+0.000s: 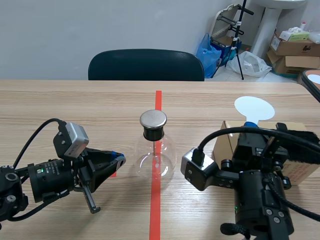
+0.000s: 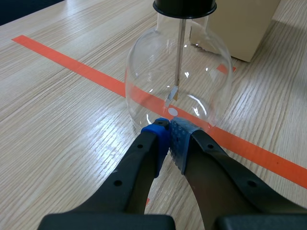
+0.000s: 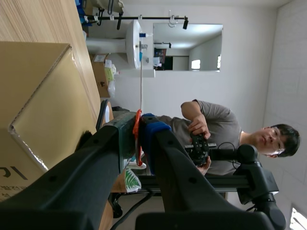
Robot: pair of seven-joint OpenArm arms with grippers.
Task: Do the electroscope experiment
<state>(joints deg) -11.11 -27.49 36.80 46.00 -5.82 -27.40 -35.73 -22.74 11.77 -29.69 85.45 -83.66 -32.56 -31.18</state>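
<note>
The electroscope is a round clear glass flask (image 1: 155,158) with a black stopper and a flat metal disc (image 1: 153,119) on top. It stands on the red tape line at mid table. In the left wrist view a metal rod (image 2: 181,52) with a small foil leaf hangs inside the flask (image 2: 144,72). My left gripper (image 1: 120,159) (image 2: 169,126) is shut on nothing, its tips right at the flask's base. My right gripper (image 1: 249,128) (image 3: 138,128) is raised over a cardboard box (image 1: 224,146) and shut on a thin white round paddle (image 1: 254,107), seen edge-on (image 3: 141,67) in the right wrist view.
The cardboard box (image 2: 240,24) (image 3: 43,96) stands right of the flask. A dark chair (image 1: 146,65) stands at the table's far edge. Boxes and bags lie on the floor at back right. A person (image 3: 211,134) holding a controller shows in the right wrist view.
</note>
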